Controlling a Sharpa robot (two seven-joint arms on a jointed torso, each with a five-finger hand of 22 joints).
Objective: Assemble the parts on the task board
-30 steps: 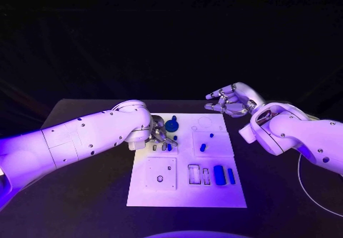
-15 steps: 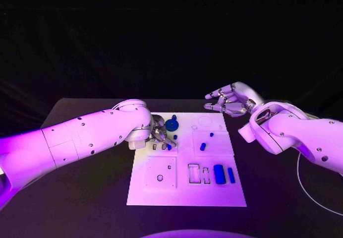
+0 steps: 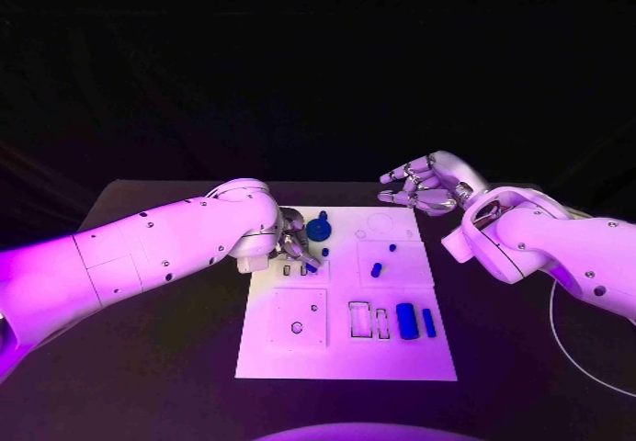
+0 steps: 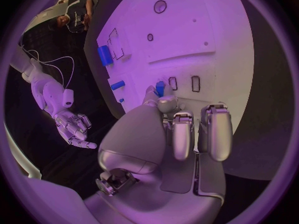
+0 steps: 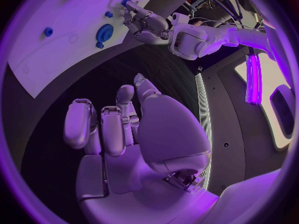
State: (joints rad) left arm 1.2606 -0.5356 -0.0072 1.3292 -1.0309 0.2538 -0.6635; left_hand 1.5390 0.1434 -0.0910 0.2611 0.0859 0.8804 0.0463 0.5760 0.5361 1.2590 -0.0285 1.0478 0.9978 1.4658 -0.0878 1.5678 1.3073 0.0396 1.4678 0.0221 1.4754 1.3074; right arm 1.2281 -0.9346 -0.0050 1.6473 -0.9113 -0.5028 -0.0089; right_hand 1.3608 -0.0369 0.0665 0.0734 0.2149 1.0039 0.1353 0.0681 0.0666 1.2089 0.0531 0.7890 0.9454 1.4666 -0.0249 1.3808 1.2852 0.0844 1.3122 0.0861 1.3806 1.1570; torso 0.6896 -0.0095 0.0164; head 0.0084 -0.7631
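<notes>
The left hand is down over the upper-left part of the task board, fingers bunched at the row of small slots there. In the left wrist view a small blue part sits right at its fingertips, between thumb and finger, pinched and touching the board beside two dark-rimmed slots. Just behind that hand stands a blue gear on the board, with a small blue peg poking up next to it.

Over to the right hand: it hangs above the dark worktop off the board's far right corner, angled down, fingers loosely spread and apart, nothing in it. The right wrist view confirms it, its fingers fanned above bare dark surface, well apart from the board.

On the board's upper-right panel lie two small blue pieces, a short one and a longer one below it. Lower right, a thick blue block and a slim blue bar stand side by side, just beside two empty rectangular slots.
</notes>
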